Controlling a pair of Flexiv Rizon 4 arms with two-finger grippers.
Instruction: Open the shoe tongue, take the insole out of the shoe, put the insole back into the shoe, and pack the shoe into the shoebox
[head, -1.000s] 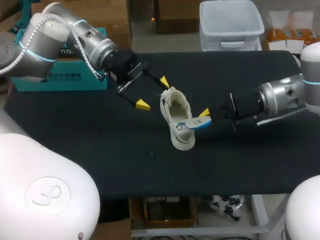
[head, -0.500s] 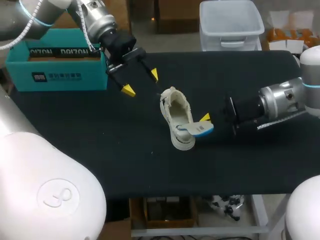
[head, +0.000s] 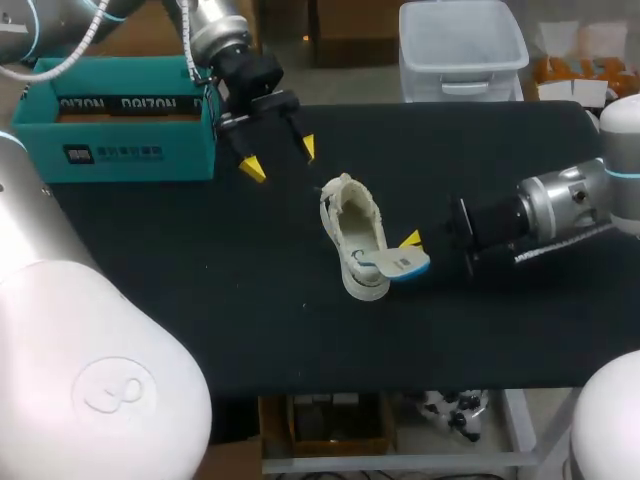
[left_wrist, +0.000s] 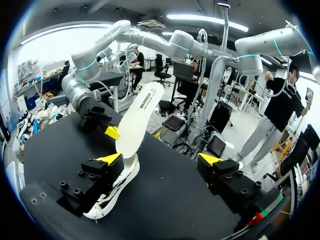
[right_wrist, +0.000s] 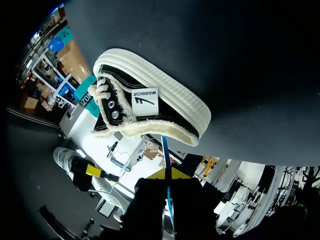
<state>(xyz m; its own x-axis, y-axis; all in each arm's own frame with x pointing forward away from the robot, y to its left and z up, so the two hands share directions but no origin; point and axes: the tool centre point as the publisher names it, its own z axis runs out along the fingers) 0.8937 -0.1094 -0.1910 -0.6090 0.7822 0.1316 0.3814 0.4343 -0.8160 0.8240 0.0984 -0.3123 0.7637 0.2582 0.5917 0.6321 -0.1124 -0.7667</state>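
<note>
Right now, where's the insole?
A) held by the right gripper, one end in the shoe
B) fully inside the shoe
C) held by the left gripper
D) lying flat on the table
A: the right gripper pinches the insole, whose lower end sits in the shoe; the left gripper is open and well clear of it.

Your shoe (head: 355, 245) lies mid-table (head: 200, 300), the insole (head: 408, 266) jutting from its right side, held in your right gripper (head: 409, 248). The shoebox (head: 120, 120) stands far left, with your left gripper (head: 278, 158) just right of it.
</note>
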